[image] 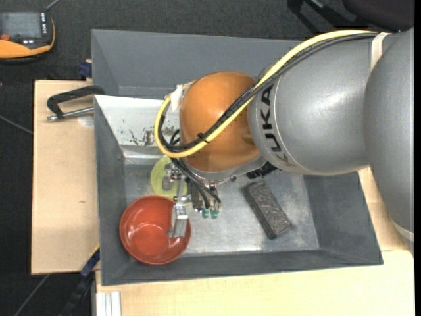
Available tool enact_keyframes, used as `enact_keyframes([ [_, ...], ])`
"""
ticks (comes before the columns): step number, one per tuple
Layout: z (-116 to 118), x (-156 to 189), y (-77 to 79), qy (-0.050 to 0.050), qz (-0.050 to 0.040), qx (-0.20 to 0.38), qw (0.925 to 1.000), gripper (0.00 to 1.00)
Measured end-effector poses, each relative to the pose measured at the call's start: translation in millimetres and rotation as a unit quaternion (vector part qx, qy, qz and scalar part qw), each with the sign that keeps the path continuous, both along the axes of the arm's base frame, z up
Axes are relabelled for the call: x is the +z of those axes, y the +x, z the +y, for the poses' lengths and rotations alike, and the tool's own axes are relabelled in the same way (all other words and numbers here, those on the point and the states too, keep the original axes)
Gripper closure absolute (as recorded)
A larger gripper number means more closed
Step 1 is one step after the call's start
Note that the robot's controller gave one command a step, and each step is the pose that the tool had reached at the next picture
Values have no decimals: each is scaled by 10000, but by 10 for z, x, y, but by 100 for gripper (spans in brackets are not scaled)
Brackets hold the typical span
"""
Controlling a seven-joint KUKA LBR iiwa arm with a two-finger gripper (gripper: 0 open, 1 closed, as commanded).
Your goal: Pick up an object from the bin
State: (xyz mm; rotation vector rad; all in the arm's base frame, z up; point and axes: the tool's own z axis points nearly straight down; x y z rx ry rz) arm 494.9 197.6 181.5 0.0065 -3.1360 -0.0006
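Down at the right rim of a glossy red round bowl (150, 234), the gripper (179, 220) is seen, open or closed not discernible; a rough grey rectangular block (268, 208) is set apart.

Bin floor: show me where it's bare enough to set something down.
Bare floor lies between the red bowl and the grey block, and right of the block. Crowded at left: the gripper hangs over the bowl's rim, beside a yellow-green object.

Dark floor (197, 5), orange-edged device (25, 35) (upper left)
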Motion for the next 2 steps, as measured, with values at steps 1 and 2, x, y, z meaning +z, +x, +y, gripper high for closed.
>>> enact_keyframes([
  [1, -416, -1126, -3, 4, -5, -1004, 9949, 0],
  [2, -401, -1083, 36, 33, -70, -1005, 9949, 100],
])
